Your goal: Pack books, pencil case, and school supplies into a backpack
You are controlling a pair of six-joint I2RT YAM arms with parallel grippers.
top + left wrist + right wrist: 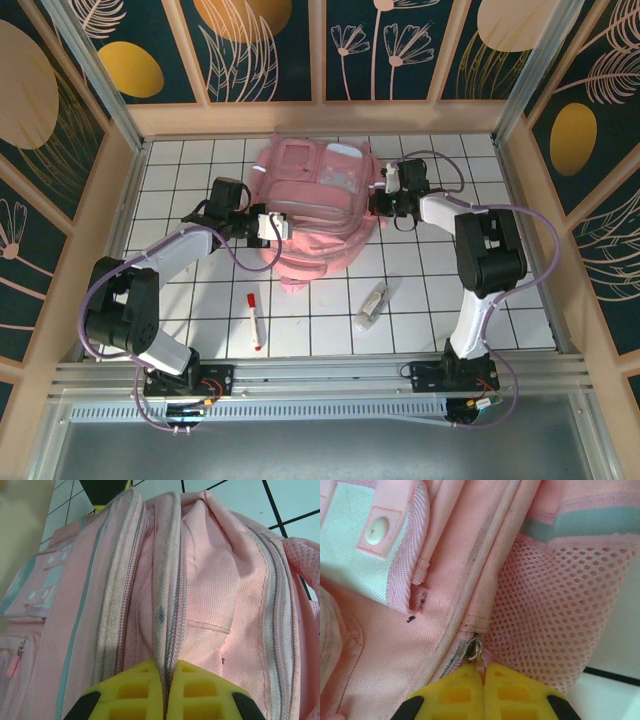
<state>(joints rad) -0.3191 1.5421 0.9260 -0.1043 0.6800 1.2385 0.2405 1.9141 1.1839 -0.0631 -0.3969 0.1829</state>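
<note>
Pinching a zippered fold of the pink backpack [310, 190], my left gripper [164, 696] has its yellow fingers [135, 695] pressed together at the bag's 9 o'clock side; my right gripper [484, 690], at 3 o'clock, is clamped on a small metal zipper pull [473, 651] beside the mesh pocket [560, 605]. A red-and-white marker [254, 318] lies at the bag's 7 o'clock and a clear packet [372, 305] at 5 o'clock, both apart from it.

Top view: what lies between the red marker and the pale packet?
Only bare tiles of the table lie between marker and packet, in the top view.
</note>
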